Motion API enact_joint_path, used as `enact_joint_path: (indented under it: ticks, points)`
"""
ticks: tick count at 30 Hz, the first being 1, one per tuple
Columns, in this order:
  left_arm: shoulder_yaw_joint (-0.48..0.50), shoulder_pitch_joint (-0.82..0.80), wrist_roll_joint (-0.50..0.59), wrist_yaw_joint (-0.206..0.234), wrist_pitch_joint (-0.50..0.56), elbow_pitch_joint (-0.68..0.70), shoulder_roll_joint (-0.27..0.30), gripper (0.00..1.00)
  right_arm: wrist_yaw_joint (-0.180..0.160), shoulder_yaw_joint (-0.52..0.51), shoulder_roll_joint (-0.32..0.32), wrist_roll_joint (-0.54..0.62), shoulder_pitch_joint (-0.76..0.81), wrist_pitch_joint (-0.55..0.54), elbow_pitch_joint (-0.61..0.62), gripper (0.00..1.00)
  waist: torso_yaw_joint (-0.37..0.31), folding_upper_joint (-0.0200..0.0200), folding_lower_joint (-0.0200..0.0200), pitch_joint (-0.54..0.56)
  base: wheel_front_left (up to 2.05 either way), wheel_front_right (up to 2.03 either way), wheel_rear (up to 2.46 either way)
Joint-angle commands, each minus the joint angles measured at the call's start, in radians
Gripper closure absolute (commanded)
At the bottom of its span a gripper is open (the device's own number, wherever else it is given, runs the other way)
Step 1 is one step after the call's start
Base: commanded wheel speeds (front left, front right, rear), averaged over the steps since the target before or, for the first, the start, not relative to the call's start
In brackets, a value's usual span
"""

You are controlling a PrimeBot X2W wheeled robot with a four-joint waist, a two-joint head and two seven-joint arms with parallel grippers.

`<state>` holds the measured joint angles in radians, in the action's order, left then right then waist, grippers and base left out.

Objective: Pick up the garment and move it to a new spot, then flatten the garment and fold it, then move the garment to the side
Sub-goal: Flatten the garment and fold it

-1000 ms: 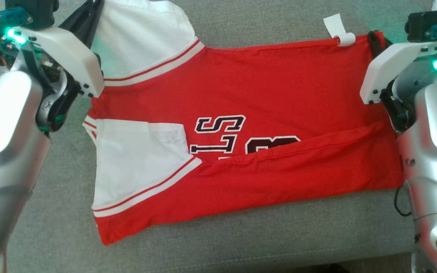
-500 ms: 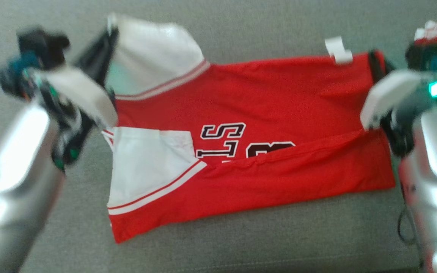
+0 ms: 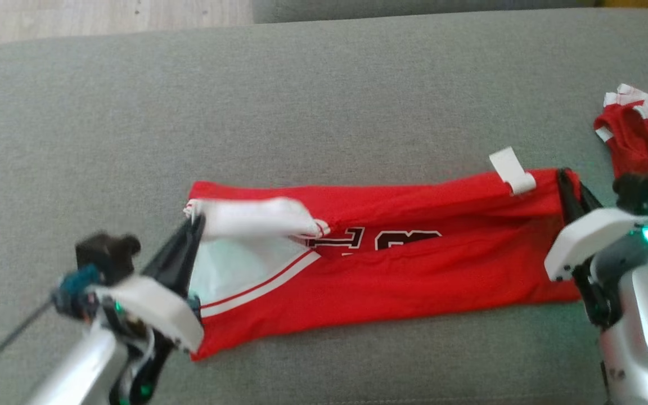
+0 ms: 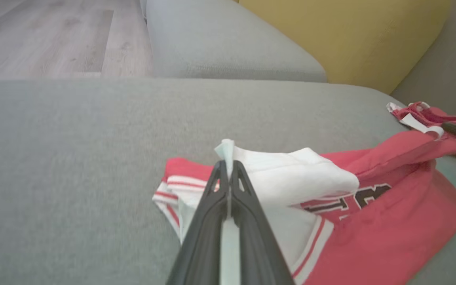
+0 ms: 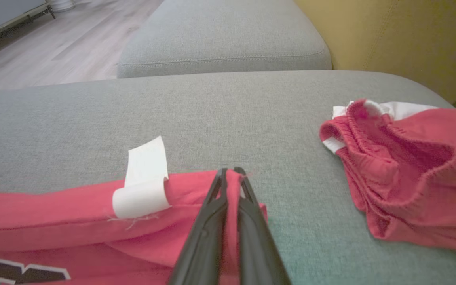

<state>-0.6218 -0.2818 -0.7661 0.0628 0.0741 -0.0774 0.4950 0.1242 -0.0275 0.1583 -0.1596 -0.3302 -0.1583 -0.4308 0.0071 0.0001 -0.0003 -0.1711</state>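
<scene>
The red garment (image 3: 414,275) lay centred on the grey sofa (image 3: 324,101), mid-fold. My left gripper (image 3: 193,225) pinched its white sleeve (image 3: 256,216), my right gripper (image 3: 565,180) its hem (image 3: 543,190). Next, I judged: lay both edges down evenly.

Matt red knit jersey (image 3: 414,281) on coarse grey woven cushion (image 3: 301,112); floor (image 4: 54,31) seemingly wood.

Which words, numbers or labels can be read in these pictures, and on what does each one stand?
No whole text can be read.
On the jersey: a black print with white outline, half hidden by a fold; only parts of two characters show, too little to read.
On the tag: white, no writing to see.
On the other red garment: no text to see.
</scene>
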Motion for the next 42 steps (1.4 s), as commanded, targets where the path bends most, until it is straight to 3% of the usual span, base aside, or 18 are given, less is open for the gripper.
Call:
enact_joint_path:
  ticks: [1,2,3,4,5,6,7,8,9,10,18,29,42]
  points:
    - [0.036,-0.030,-0.005,0.008,-0.020,0.030,0.025,1.00,0.007,0.009,-0.005,0.003,-0.010,0.007,0.044,1.00,0.002,-0.0001,0.0003,0.003,0.00,0.00,0.00]
    - [0.033,-0.015,-0.007,0.012,-0.028,0.023,0.018,1.00,0.007,0.002,-0.007,0.009,0.000,0.008,0.049,1.00,0.003,-0.0001,0.0003,0.003,0.00,0.00,0.00]
    - [0.030,-0.003,-0.009,0.015,-0.037,0.014,0.009,1.00,0.007,-0.003,-0.010,0.015,0.008,0.009,0.053,0.79,0.004,-0.0001,0.0003,0.004,0.00,0.00,0.00]
    - [0.026,0.007,-0.009,0.019,-0.048,0.004,0.000,1.00,0.007,-0.010,-0.015,0.018,0.016,0.011,0.057,0.67,0.005,-0.0001,0.0003,0.006,0.00,0.00,0.00]
    - [0.024,0.017,-0.009,0.022,-0.060,-0.007,-0.009,1.00,0.007,-0.015,-0.020,0.020,0.025,0.012,0.060,0.44,0.005,-0.0001,0.0003,0.007,0.00,0.00,0.00]
    - [0.022,0.027,-0.007,0.025,-0.073,-0.018,-0.017,1.00,0.007,-0.019,-0.024,0.022,0.033,0.016,0.064,0.00,0.004,-0.0001,0.0003,0.009,0.00,0.00,0.00]
    - [0.019,0.037,-0.003,0.028,-0.089,-0.026,-0.023,0.94,0.007,-0.024,-0.028,0.022,0.042,0.021,0.069,0.00,0.003,-0.0001,0.0003,0.011,0.00,0.00,0.00]
    - [0.020,0.048,-0.003,0.031,-0.106,-0.033,-0.031,0.62,0.007,-0.032,-0.032,0.021,0.052,0.028,0.074,0.00,0.002,-0.0001,0.0003,0.013,0.00,0.00,0.00]
    - [0.020,0.060,-0.003,0.033,-0.125,-0.038,-0.038,0.44,0.007,-0.041,-0.037,0.020,0.064,0.036,0.081,0.00,0.002,-0.0001,0.0003,0.017,0.00,0.00,0.00]
    - [0.021,0.073,-0.003,0.035,-0.143,-0.042,-0.044,0.00,0.007,-0.053,-0.041,0.021,0.076,0.048,0.089,0.00,0.002,-0.0001,0.0003,0.021,0.00,0.00,0.00]
    - [0.041,0.186,0.029,0.106,-0.264,-0.030,-0.051,0.00,0.007,-0.146,-0.080,0.028,0.208,0.091,0.172,0.00,0.011,-0.0001,0.0003,0.075,0.00,0.00,0.00]
    - [0.085,0.267,0.057,0.191,-0.313,0.039,-0.049,0.00,0.007,-0.215,-0.104,0.047,0.272,0.017,0.228,0.00,0.058,-0.0001,0.0003,0.136,0.00,0.00,0.00]
    - [0.112,0.312,0.063,0.242,-0.319,0.107,-0.044,0.00,0.007,-0.288,-0.093,0.114,0.203,-0.058,0.000,0.00,0.166,-0.0001,0.0003,0.120,0.00,0.00,0.00]
